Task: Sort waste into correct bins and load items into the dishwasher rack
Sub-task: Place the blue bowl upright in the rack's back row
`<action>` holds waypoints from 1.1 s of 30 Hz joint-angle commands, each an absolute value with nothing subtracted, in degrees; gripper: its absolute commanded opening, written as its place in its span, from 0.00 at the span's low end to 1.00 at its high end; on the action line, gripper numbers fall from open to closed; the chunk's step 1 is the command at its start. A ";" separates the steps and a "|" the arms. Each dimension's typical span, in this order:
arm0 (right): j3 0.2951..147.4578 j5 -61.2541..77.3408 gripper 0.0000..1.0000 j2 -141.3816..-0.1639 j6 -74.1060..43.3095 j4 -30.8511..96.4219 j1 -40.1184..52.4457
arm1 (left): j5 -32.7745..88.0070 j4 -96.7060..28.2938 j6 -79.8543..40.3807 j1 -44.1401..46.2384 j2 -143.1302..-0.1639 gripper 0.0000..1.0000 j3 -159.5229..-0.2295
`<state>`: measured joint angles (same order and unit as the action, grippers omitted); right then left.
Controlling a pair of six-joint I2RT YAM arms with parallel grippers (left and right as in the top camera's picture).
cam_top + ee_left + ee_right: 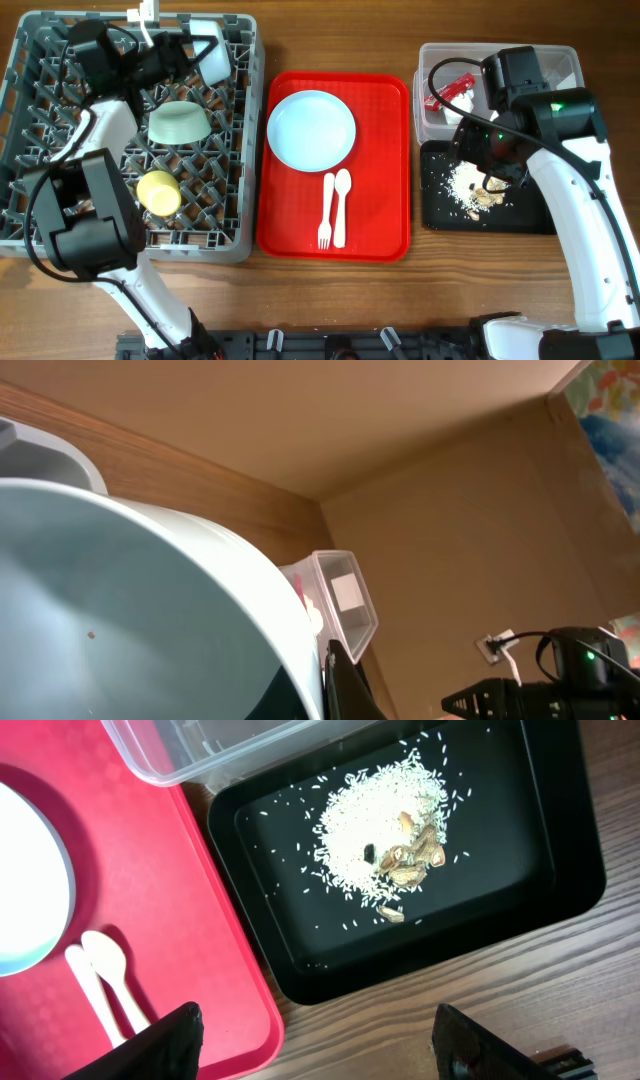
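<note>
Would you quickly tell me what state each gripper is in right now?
Left gripper: closed on the pale blue bowl.
Right gripper: open, empty.

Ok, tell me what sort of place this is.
Likely a robot lab bench staged as a dish-return station: a wooden table carrying a grey dishwasher rack, a red serving tray with plate and cutlery, and a black tray of food scraps.

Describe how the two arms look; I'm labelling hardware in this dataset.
Both are built alike: the left arm and right arm have smooth white links joined by boxy black motor housings. Thin black cables loop outside the left one. A small green light glows on a black housing of the right arm. Its fingers are black and blunt.
</note>
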<state>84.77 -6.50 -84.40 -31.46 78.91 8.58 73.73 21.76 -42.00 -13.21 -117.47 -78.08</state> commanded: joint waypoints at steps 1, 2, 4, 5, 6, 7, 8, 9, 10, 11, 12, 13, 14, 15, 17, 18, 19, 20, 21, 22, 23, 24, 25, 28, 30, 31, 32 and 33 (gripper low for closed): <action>85.03 -7.77 0.74 -84.01 -31.03 79.33 8.75 | 69.43 22.11 -42.87 -12.91 -117.99 0.04 -78.76; 85.03 -7.75 0.74 -84.01 -31.03 79.40 8.75 | 68.01 22.11 -42.87 -12.93 -118.06 0.04 -78.76; 85.03 -7.77 0.74 -83.99 -31.00 79.57 8.75 | 65.69 22.11 -42.87 -13.02 -118.45 0.04 -78.76; 85.03 -7.75 0.74 -84.01 -30.98 79.64 8.75 | 65.41 22.09 -42.87 -13.02 -118.76 0.04 -78.76; 85.03 -7.77 0.74 -83.99 -31.00 79.70 8.75 | 65.28 22.09 -42.85 -13.06 -119.15 0.04 -78.76; 85.03 -7.77 0.74 -83.99 -31.00 79.77 8.75 | 65.28 22.09 -42.89 -13.08 -120.01 0.04 -78.76; 85.03 -7.75 0.74 -84.01 -30.89 79.77 8.75 | 65.32 22.11 -42.92 -13.08 -120.64 0.04 -78.76; 85.03 -7.75 0.74 -83.99 -30.52 79.77 8.75 | 65.76 22.11 -42.92 -13.08 -120.99 0.04 -78.76; 85.03 -7.75 0.74 -84.01 -30.09 79.79 8.75 | 66.67 22.15 -42.89 -13.06 -121.47 0.04 -78.76; 85.03 -7.77 0.74 -84.01 -30.04 79.79 8.75 | 67.46 22.13 -42.85 -13.08 -121.54 0.04 -78.76; 85.03 -7.75 0.74 -84.01 -30.04 79.72 8.75 | 67.92 22.44 -42.87 -13.08 -121.54 0.04 -78.76; 85.03 -7.77 0.74 -84.01 -30.06 79.68 8.75 | 68.31 23.33 -42.92 -13.08 -121.54 0.04 -78.76; 85.03 -7.75 0.74 -84.01 -30.06 79.64 8.75 | 68.29 23.44 -42.89 -13.15 -121.54 0.04 -78.76; 85.03 -7.75 0.74 -84.01 -30.04 79.64 8.75 | 68.29 23.42 -42.89 -13.30 -121.54 0.04 -78.76; 85.03 -7.75 0.74 -84.01 -30.02 79.70 8.75 | 68.29 23.38 -42.89 -13.80 -121.54 0.04 -78.76; 85.03 -7.77 0.74 -84.01 -30.00 79.75 8.75 | 68.31 23.38 -42.89 -14.11 -121.54 0.05 -78.76; 85.03 -7.77 0.74 -83.99 -30.00 79.75 8.75 | 68.31 23.11 -42.92 -14.57 -121.54 0.04 -78.76; 85.03 -7.77 0.74 -84.01 -30.02 79.70 8.75 | 68.31 22.06 -42.92 -15.33 -121.54 0.05 -78.76; 85.03 -7.77 0.74 -84.01 -30.02 79.66 8.75 | 68.66 20.29 -42.89 -16.16 -121.54 0.08 -78.76; 85.03 -7.77 0.74 -84.01 -30.04 79.68 8.75 | 69.63 18.92 -42.89 -16.93 -121.54 0.16 -78.76; 85.03 -7.77 0.74 -83.99 -30.02 79.66 8.75 | 70.65 17.78 -42.87 -17.63 -121.54 0.28 -78.76; 85.03 -7.77 0.74 -83.99 -30.02 79.55 8.75 | 71.13 16.23 -42.89 -18.33 -121.54 0.41 -78.76; 85.03 -7.77 0.74 -84.01 -30.02 79.44 8.75 | 71.16 14.81 -42.87 -18.94 -121.54 0.54 -78.76; 85.03 -7.75 0.74 -84.01 -30.00 79.42 8.75 | 71.33 12.49 -42.87 -20.64 -121.51 0.90 -78.76; 85.03 -7.77 0.74 -84.01 -29.98 79.72 8.75 | 71.33 12.47 -42.89 -21.45 -121.32 1.00 -78.76; 85.03 -7.77 0.74 -84.01 -29.95 79.77 8.75 | 71.29 11.81 -42.87 -21.87 -121.10 1.00 -78.76; 85.03 -7.77 0.74 -84.01 -29.95 79.77 8.75 | 71.31 11.46 -42.89 -22.20 -120.99 1.00 -78.76; 85.03 -7.77 0.74 -83.99 -29.98 79.77 8.75 | 71.29 10.50 -42.85 -22.61 -120.75 1.00 -78.76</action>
<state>84.77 -6.52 -84.40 -30.37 79.66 8.58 70.13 11.90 -43.20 -21.45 -120.88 -78.59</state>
